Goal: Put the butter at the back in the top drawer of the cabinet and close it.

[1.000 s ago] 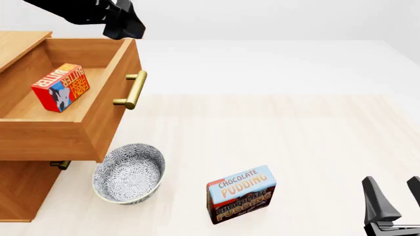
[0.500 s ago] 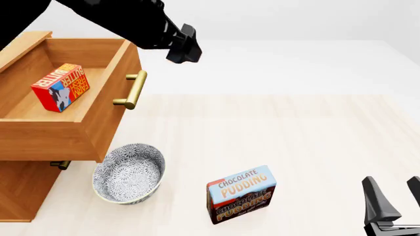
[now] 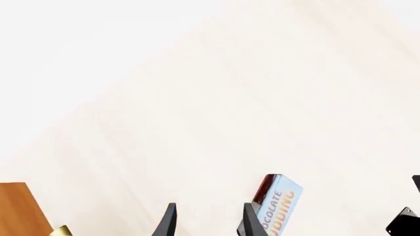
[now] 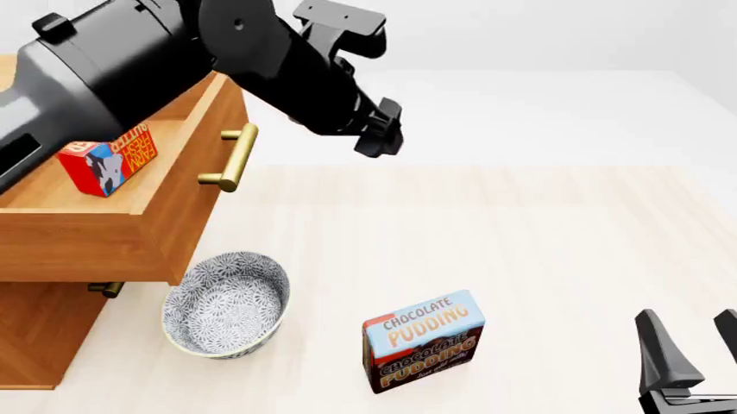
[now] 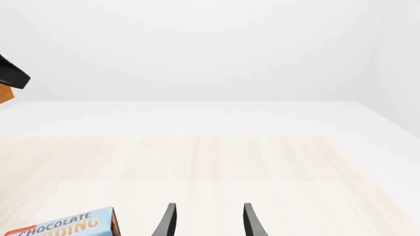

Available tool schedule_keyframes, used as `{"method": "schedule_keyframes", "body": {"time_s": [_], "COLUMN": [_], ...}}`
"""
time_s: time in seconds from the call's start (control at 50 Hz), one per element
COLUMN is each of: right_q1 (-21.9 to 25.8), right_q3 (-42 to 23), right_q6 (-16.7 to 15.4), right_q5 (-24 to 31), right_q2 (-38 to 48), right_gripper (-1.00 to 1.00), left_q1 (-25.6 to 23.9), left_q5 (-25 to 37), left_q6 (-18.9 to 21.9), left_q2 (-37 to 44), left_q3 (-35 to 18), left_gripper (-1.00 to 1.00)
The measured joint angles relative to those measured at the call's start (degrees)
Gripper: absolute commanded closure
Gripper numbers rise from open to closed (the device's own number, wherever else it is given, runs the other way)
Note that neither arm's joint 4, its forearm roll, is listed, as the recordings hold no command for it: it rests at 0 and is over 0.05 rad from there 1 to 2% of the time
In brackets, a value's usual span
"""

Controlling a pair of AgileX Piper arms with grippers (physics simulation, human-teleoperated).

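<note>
The butter (image 4: 107, 158), a small red and orange box, stands tilted inside the open top drawer (image 4: 173, 207) of the wooden cabinet (image 4: 34, 332). The drawer's brass handle (image 4: 230, 158) faces right. My left gripper (image 4: 378, 136) hangs in the air to the right of the drawer front, clear of the handle. In the left wrist view this gripper (image 3: 208, 223) is open and empty. My right gripper (image 4: 691, 358) rests at the table's near right corner; in the right wrist view that gripper (image 5: 208, 220) is also open and empty.
A patterned bowl (image 4: 224, 304) sits on the table below the drawer front. The Chocolate Pudding box (image 4: 423, 341) stands near the front centre, also seen as the pudding box (image 3: 276, 204) and the pudding box (image 5: 66, 226). The left arm's bulk covers the drawer's back corner.
The left arm swung right and down from above the drawer's rim to beyond the handle. The butter, drawer and right gripper stayed where they were.
</note>
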Motion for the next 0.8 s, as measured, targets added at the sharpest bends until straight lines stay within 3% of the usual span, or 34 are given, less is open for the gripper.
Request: {"method": "schedule_keyframes", "body": {"time_s": [0.8], "right_q1": [0.00], "right_q3": [0.00], "right_q6": [0.00], "right_q5": [0.00], "right_q2": [0.00], "right_gripper": [-1.00], "left_q1": [2.67], "left_q5": [-5.22], "left_q6": [-0.76], "left_q2": [1.02], "left_q3": [8.52], "left_gripper": [-1.00]}}
